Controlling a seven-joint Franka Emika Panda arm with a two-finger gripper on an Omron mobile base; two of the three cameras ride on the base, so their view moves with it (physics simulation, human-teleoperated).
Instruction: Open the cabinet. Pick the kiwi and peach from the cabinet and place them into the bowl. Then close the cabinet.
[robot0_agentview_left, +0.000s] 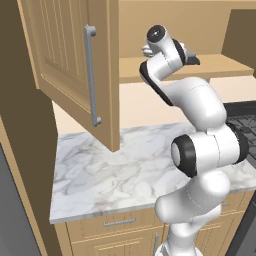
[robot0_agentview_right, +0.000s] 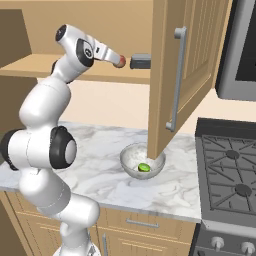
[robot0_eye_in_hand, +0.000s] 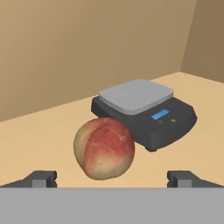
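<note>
1. The cabinet (robot0_agentview_right: 190, 65) is already opened: both of its doors are swung out over the marble counter (robot0_agentview_left: 100, 175), so the first step of the task can be counted as done.
2. A small green fruit (robot0_agentview_right: 144, 167), most probably the kiwi, is seen inside the bowl (robot0_agentview_right: 131, 161). The bowl is placed on the counter, partly hidden behind the lower edge of the right door. This part of the task is judged to be finished.
3. The peach (robot0_eye_in_hand: 104, 148) is not yet picked. It is lying on the cabinet shelf (robot0_eye_in_hand: 48, 131), just beside a dark kitchen scale (robot0_eye_in_hand: 144, 113) with a grey plate; whether the two are touching cannot be told.
4. The gripper (robot0_eye_in_hand: 112, 178) is held fully wide and nothing is grasped. Its two fingertips (robot0_eye_in_hand: 41, 178) are placed at either side of the peach, which is centred between them, close in front of the hand.
5. The arm is reached up into the cabinet, and the peach is seen at the gripper's end in the right base view.
6. Three steps are left, as far as can be judged: the peach must be grasped, it must be carried down into the bowl, and the cabinet doors must be closed.
</note>
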